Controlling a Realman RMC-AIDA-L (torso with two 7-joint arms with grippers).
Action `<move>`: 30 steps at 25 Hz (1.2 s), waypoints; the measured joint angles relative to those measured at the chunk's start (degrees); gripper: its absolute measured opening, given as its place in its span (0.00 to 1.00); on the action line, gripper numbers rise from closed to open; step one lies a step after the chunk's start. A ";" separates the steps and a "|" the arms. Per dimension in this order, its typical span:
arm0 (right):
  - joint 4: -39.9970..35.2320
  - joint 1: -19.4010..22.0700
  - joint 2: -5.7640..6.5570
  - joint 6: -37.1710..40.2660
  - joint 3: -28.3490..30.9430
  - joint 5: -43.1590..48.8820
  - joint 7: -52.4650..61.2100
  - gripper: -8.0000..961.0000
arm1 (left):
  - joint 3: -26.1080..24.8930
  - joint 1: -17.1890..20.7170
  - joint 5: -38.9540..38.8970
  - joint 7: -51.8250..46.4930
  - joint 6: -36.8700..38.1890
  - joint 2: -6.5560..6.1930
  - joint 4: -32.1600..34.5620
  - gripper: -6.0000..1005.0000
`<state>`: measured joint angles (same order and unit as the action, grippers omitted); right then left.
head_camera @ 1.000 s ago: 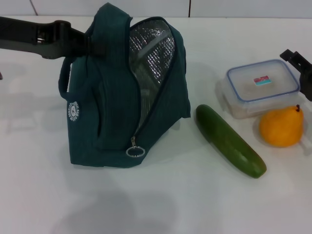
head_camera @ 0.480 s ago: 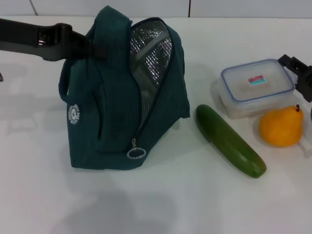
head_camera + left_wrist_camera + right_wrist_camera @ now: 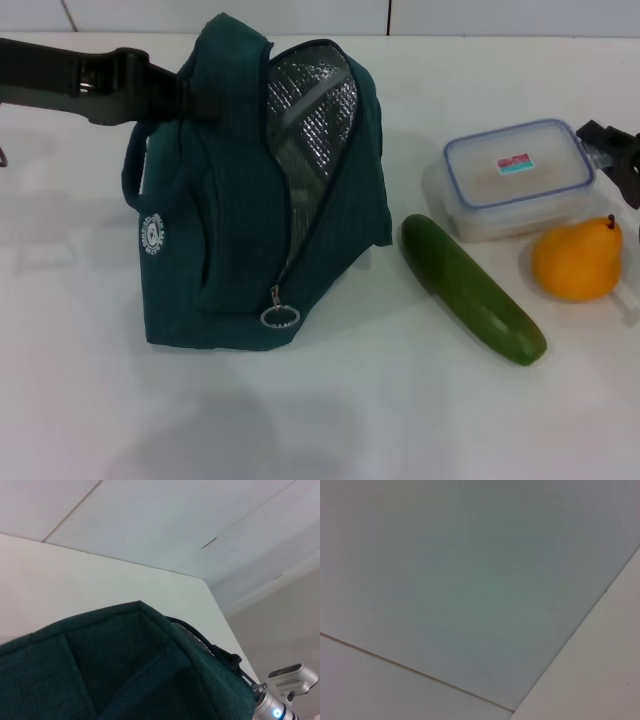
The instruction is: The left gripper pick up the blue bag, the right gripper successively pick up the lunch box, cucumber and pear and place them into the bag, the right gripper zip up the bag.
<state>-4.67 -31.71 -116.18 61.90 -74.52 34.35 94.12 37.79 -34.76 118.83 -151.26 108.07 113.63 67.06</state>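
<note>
The blue bag (image 3: 250, 210) stands upright on the white table (image 3: 330, 420), its top zip undone so the silver foil lining (image 3: 305, 120) shows through the long slanting opening. A small white round logo (image 3: 151, 232) sits on its left face, and the metal ring zip pull (image 3: 280, 317) hangs low at the front end of the zip. The left gripper (image 3: 165, 88) reaches in from the left edge of the head view at the bag's upper corner and presses into the fabric there, appearing to be clamped on the bag's top, though the fingertips are buried in the cloth and cannot be made out clearly. The left wrist view shows dark teal fabric (image 3: 125, 670) close up, with the wall behind it. To the right of the bag lies the cucumber (image 3: 472, 288), slanting from near the bag's lower right side toward the front right of the table and apart from the bag. Behind the cucumber sits the lunch box (image 3: 515, 178), lid on, its red-and-blue label (image 3: 514, 164) facing up. The pear (image 3: 577, 260) stands just in front of the box's right end, stem up, to the right of the cucumber. The right gripper (image 3: 612, 150) is at the right edge of the head view, just beside the lunch box's right end; whether its fingers touch or hold the box cannot be told. The right wrist view shows only plain wall panels and part of the white table top.
</note>
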 joint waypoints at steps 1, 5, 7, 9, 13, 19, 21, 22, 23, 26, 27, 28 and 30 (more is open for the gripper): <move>0.01 0.10 0.00 0.17 0.00 -0.03 0.00 0.25 | 0.00 0.00 0.01 0.00 -0.02 0.00 0.00 0.05; -0.39 0.49 0.00 1.15 0.00 -0.10 -0.57 0.17 | 0.00 -0.03 0.01 0.00 -0.06 0.00 0.01 0.05; -0.67 0.86 0.00 2.03 0.09 -0.10 -1.45 0.15 | 0.00 -0.06 -0.02 0.00 -0.10 0.00 0.00 0.05; -0.73 1.06 0.00 2.95 0.23 -0.12 -2.47 0.12 | 0.00 -0.13 -0.01 0.01 -0.14 0.00 0.00 0.05; -0.72 1.09 0.00 4.37 0.53 -0.21 -2.85 0.10 | 0.00 -0.27 -0.02 0.15 -0.18 0.04 -0.04 0.05; -0.72 1.23 0.00 9.69 0.73 -3.67 -2.86 0.11 | -0.01 -0.31 -0.01 0.57 -0.39 0.09 -0.40 0.05; -0.72 1.23 0.00 11.82 0.72 -4.97 -2.63 0.11 | -0.01 -0.31 0.00 0.59 -0.41 0.10 -0.49 0.05; -0.72 1.23 0.00 12.49 0.72 -5.46 -2.53 0.11 | -0.01 -0.30 0.00 0.59 -0.42 0.13 -0.50 0.05; -0.72 1.23 0.00 13.40 0.71 -6.21 -2.47 0.12 | -0.01 -0.29 -0.02 0.60 -0.42 0.15 -0.50 0.05; -0.70 1.16 0.00 15.30 0.70 -7.72 -2.06 0.12 | -0.01 -0.27 -0.03 0.61 -0.42 0.18 -0.52 0.05; -0.69 1.14 0.00 15.59 0.70 -7.89 -1.87 0.12 | -0.01 -0.26 -0.03 0.61 -0.42 0.18 -0.53 0.05; -0.69 1.12 0.00 15.92 0.69 -8.03 -1.64 0.12 | -0.01 -0.25 -0.04 0.61 -0.41 0.20 -0.48 0.05; -0.70 1.12 0.00 16.87 0.70 -8.18 -1.05 0.13 | 0.00 -0.23 -0.11 0.61 -0.40 0.34 -0.33 0.05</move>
<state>-5.37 -30.59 -116.18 78.77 -73.83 26.17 93.07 37.79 -34.99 118.73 -150.65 107.67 113.98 66.72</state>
